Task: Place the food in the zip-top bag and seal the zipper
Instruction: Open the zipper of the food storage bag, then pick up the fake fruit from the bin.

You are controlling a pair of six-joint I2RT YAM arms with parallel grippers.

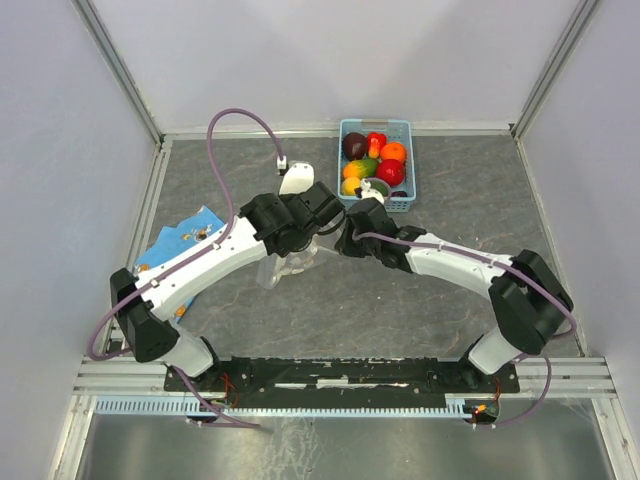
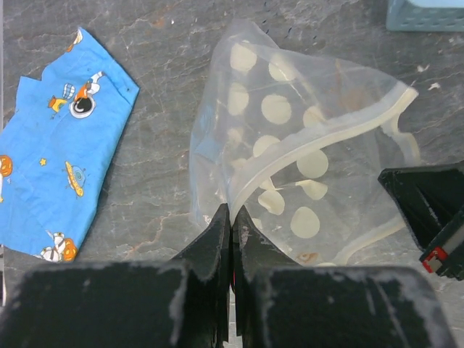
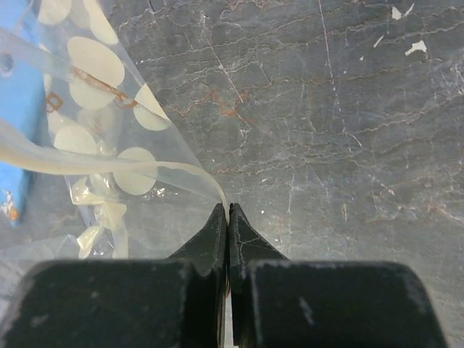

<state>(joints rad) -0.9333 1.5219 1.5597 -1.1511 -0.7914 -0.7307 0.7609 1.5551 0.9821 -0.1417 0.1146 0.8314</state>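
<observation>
While the left wrist view looks down on the grey stone worktop point(image 2: 159, 43), the left pincer point(image 2: 230, 226) at the lower centre of the frame has its two black fingers pressed together on the zipper point(image 2: 319, 140), the whitish strip that climbs from the fingertips toward the right of the frame. The zip-top bag point(image 2: 275, 109), clear with white oval spots, stands lifted above that grip in the middle of the frame, and its two lips are apart. A blue cloth point(image 2: 58, 159) printed with cartoon figures lies flat at the left, apart from the bag, and a corner of the light-blue basket point(image 2: 424, 16) shows at the upper right. In the right wrist view the right pincer point(image 3: 228, 217) is likewise clamped shut at the lower centre, nipping the end of the whitish strip, and the spotted plastic spreads away into the upper left of the frame over bare stone. From the top external view both arms reach inward to the centre, where the bag hangs crumpled between them just below the left wrist. The food point(image 1: 375, 160) sits piled in the basket at the upper centre, beyond both pincers, and the cloth lies at the left.
</observation>
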